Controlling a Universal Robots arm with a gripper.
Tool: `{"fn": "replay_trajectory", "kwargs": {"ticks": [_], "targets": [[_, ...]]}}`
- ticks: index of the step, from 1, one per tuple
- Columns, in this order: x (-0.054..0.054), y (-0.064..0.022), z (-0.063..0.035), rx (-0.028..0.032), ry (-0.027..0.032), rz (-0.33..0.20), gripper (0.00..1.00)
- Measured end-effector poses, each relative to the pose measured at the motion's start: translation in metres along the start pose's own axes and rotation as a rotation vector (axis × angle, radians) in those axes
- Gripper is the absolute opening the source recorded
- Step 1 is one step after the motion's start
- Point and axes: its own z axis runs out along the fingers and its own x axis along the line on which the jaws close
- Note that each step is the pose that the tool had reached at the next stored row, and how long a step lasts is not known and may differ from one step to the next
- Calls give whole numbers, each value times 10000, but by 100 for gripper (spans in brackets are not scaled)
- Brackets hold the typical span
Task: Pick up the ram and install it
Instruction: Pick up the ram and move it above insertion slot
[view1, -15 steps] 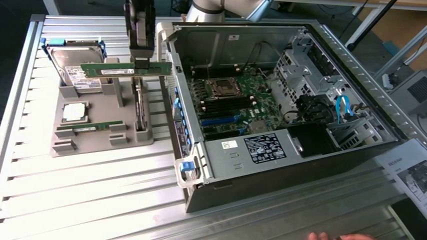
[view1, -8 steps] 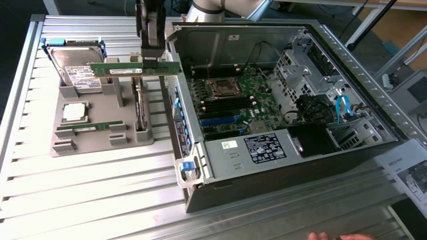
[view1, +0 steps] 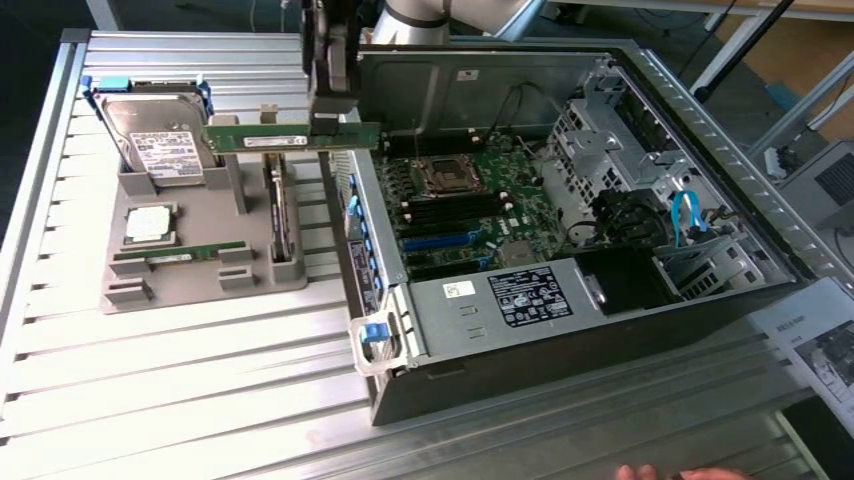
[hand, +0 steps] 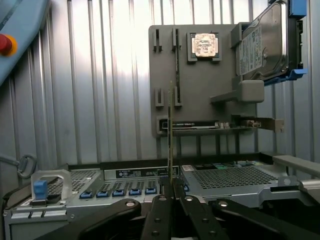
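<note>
The ram hangs in the air in the upper centre of the exterior view, lying level with its long edge down, above the gap between the grey holder and the near wall of the open computer case. The gripper has its jaws closed on the stick, pinching its flat faces. The grip sits well toward the end at the exterior view's right, so most of the stick juts out unsupported. In the wrist view the ram shows edge-on as a thin line rising from between the fingertips of the gripper.

The empty memory slots lie on the motherboard inside the case, just below the processor socket. The holder carries a second stick, a processor chip, a hard drive and a dark expansion card.

The main risk, as I judge it, is the off-centre hold. The long free end could sag or pivot in the pinch, so the stick would meet a slot skewed and jam or bend. That free end could also clip the case wall on the way in. Whether the slot latches stand open I cannot tell; shut latches or a reversed notch would block seating.
</note>
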Motion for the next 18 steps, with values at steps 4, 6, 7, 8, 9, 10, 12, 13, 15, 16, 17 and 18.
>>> {"fn": "replay_trajectory", "kwargs": {"ticks": [4,6,7,8,9,10,12,13,15,16,17,18], "targets": [[-4,-75,-2,0,-1,-4,12],[-6,-112,-3,0,0,-5,12],[-7,-130,-3,0,0,-6,12],[-8,-149,-4,-1,0,-6,12],[-9,-166,-5,0,0,-7,12],[-10,-188,-5,0,0,-8,12],[-12,-228,-6,0,0,-9,12],[-13,-248,-7,0,0,-9,12],[-15,-289,-8,-1,1,-11,12],[-16,-310,-9,0,1,-11,12],[-17,-331,-9,0,0,-13,12],[-18,-351,-10,0,0,-12,12]]}}
